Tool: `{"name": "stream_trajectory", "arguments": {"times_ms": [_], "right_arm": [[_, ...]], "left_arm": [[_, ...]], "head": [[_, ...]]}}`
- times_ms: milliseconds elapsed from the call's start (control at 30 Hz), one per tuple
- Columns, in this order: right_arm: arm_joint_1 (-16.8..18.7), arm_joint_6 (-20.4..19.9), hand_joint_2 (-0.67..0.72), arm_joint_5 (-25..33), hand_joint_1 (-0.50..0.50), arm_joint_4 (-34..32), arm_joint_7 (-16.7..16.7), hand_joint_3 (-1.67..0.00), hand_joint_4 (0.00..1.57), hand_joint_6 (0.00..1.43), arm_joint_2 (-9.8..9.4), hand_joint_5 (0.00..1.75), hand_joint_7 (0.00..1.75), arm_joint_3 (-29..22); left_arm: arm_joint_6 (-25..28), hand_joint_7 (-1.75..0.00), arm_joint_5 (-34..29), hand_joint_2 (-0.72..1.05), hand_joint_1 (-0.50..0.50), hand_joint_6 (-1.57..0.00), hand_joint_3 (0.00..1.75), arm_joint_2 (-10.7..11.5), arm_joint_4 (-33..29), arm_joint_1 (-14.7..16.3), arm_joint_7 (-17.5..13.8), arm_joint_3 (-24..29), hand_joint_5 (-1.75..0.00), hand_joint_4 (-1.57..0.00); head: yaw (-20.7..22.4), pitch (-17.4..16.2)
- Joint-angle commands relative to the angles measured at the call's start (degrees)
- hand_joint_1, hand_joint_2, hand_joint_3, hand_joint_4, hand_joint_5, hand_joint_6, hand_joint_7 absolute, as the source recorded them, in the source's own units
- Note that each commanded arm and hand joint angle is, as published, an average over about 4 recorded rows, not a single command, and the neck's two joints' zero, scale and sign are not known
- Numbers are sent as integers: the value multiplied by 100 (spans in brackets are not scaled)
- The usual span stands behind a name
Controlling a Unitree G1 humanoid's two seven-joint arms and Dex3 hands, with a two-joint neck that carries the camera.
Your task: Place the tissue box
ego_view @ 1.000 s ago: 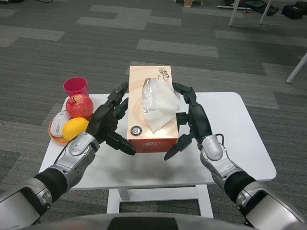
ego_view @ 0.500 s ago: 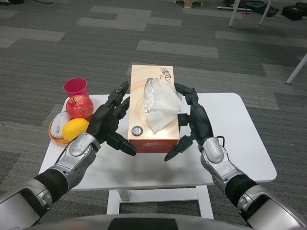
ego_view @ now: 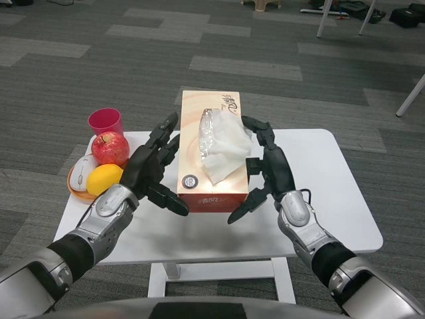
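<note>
The orange tissue box point(ego_view: 211, 109) has a white tissue point(ego_view: 223, 150) sticking out of its top slot. It is clamped lengthwise between my two hands over the middle of the white table point(ego_view: 325, 186). My left hand point(ego_view: 151, 170) presses flat on the box's left side, its fingers stretched along it. My right hand point(ego_view: 269, 174) presses on the right side, its fingers curved around the box's edge. The box's far end shows past the table's back edge, so it looks lifted. Its underside is hidden.
At the table's left end an orange plate point(ego_view: 76, 190) holds a red apple point(ego_view: 110, 147), a yellow lemon point(ego_view: 104, 178) and a white mouse point(ego_view: 81, 171). A pink cup point(ego_view: 105, 121) stands behind them. White furniture legs point(ego_view: 411, 94) stand on the carpet at far right.
The box and both hands have drifted very slightly to the right since one second ago. Over the last half second nothing has visibly moved.
</note>
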Motion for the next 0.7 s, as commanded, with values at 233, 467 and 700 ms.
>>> {"name": "stream_trajectory", "arguments": {"times_ms": [233, 467, 700], "right_arm": [[159, -33, 15, -160, -8, 237, 151, 0, 103, 0, 121, 136, 91, 85], [178, -33, 15, -160, -8, 459, 151, 0, 106, 0, 117, 136, 84, 83], [178, -33, 15, -160, -8, 727, 164, 0, 106, 0, 104, 136, 86, 118]], "left_arm": [[-153, -3, 69, 16, 50, 0, 0, -184, 49, -88, -87, -104, -41, 0], [-129, 0, 62, 16, 50, 0, 0, -107, 209, -101, -87, -206, -41, 0], [-120, -2, 18, 16, 50, 0, 0, -103, 425, -119, -87, -329, -41, 0]], "head": [[10, -25], [38, -32], [49, -51]]}}
